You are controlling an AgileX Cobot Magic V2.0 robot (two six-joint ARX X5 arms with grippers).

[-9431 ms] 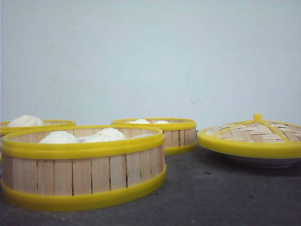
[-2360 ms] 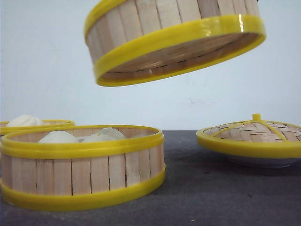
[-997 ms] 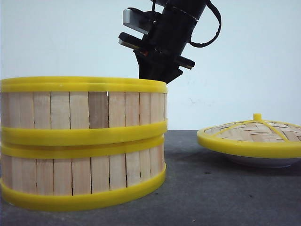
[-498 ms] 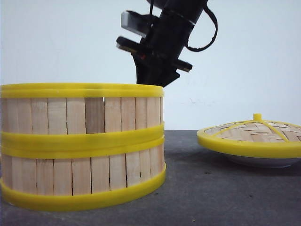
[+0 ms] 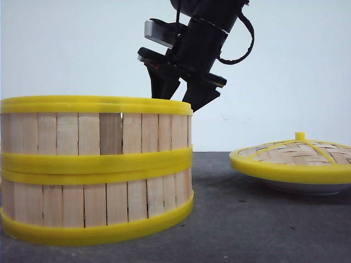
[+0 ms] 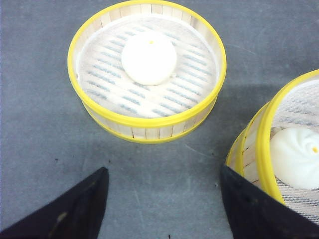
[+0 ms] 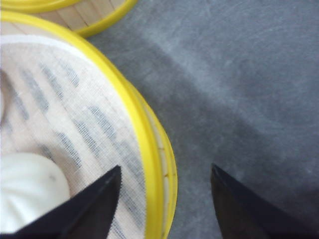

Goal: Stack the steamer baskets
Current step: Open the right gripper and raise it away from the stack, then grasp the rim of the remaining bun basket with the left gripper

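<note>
Where the black fingers sat together over the rim half a second ago, the right gripper (image 5: 181,98) now shows its jaws spread wide and holding nothing, one finger over the top basket's (image 5: 96,129) inside and the other outside its wall. That top basket sits level on the lower basket (image 5: 96,205), yellow rims touching, both with open mouths upward and their round axis vertical; the upper one has settled flatter than a second ago. Inside the top basket, just beside the right gripper, lies a white bun (image 7: 30,191) on cloth. The left gripper (image 6: 164,204) is also spread wide and empty, above the grey table (image 6: 40,124) between the stack and the third basket (image 6: 147,69), which stands apart, upright, with one bun.
</note>
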